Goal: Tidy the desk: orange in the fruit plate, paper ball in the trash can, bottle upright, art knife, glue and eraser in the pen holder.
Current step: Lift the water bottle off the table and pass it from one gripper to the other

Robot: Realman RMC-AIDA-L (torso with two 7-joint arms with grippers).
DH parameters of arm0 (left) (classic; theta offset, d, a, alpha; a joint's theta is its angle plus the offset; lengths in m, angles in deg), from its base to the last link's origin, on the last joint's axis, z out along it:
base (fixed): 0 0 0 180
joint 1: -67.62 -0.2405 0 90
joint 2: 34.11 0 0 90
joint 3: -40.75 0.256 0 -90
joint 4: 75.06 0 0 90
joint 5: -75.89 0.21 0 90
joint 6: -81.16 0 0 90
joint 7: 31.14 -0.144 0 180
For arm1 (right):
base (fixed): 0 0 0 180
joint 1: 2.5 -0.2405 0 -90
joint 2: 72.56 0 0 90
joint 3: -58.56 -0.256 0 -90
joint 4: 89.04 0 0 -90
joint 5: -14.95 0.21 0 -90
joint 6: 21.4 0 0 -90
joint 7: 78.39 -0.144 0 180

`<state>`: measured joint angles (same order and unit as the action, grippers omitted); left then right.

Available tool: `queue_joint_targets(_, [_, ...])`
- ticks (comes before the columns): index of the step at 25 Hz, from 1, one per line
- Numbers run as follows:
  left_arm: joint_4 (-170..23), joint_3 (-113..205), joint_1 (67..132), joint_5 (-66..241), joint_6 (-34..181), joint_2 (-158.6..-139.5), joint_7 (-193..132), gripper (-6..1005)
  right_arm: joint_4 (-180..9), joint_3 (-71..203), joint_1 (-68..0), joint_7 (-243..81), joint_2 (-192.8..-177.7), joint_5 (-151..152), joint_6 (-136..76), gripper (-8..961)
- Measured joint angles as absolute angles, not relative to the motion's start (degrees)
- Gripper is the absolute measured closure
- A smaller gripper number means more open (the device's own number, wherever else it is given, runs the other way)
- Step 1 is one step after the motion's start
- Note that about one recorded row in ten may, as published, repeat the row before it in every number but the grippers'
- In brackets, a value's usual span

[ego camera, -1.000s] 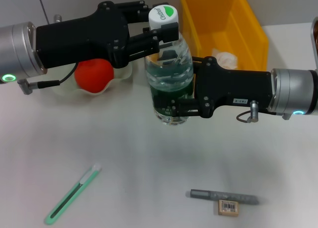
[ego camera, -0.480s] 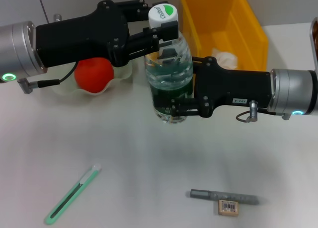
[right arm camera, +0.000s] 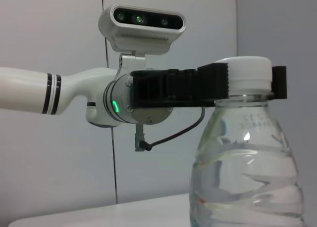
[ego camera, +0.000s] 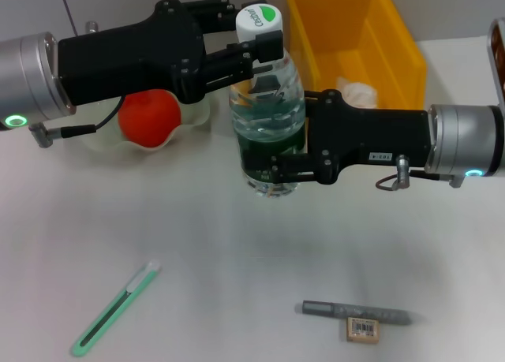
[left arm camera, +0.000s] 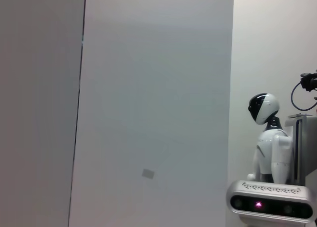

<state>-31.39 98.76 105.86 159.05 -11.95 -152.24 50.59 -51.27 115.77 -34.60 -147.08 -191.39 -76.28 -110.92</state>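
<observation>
While the bottle (ego camera: 267, 133) is held upright above the desk beside the yellow bin (ego camera: 351, 42), the right gripper (ego camera: 278, 166) is clamping its body and the left gripper (ego camera: 256, 46) its cap (release should be gradual, cap first).

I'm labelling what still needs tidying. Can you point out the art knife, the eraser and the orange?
art knife (ego camera: 114, 311), head view, middle of its green handle.
eraser (ego camera: 362, 330), head view, on its barcode label.
orange (ego camera: 148, 117), head view, middle of its visible skin.
</observation>
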Motion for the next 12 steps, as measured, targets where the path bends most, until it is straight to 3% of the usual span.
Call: queue_joint_targets(12, [-31.5, 97.6, 105.8, 159.0, -11.1, -152.17, 50.4, 569, -49.6, 115.5, -33.9, -148.8, -191.41, -76.8, -110.6, 195])
